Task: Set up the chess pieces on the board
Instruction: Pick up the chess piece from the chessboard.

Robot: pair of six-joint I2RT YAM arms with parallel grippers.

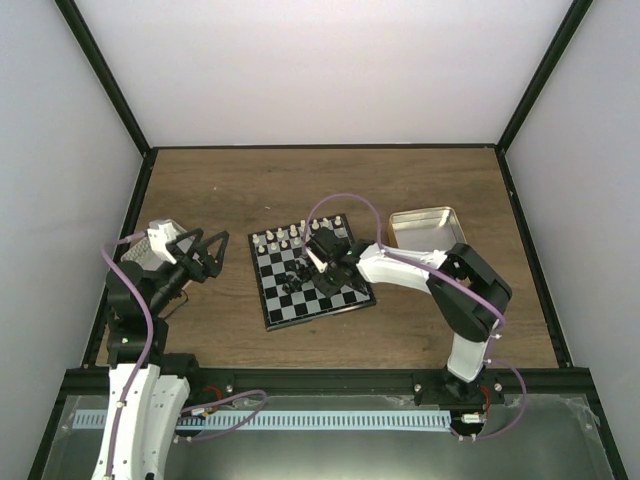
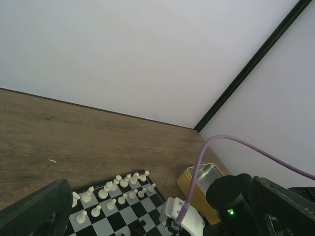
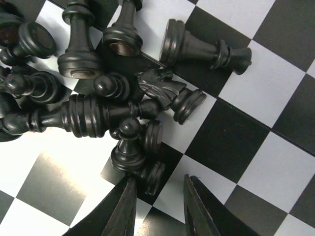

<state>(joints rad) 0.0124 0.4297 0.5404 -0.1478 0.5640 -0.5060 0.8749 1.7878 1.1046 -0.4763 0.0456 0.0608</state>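
While the white pieces (image 1: 300, 237) stand in 2 rows at the far side of the board (image 1: 300, 305), the black chess pieces (image 3: 98, 113) lie in a heap in the middle. My right gripper (image 3: 160, 211) hangs just over them, open a little, holding nothing. None is set up yet.

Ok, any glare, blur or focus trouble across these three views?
Right wrist: sharp on the heap of tiny black chess pieces, but glare whitens pale squares of the small black-and-grey chessboard at left. Left wrist: a dark finger of the left tool is blurred. Top external: evenly lit, pieces too small to identify.
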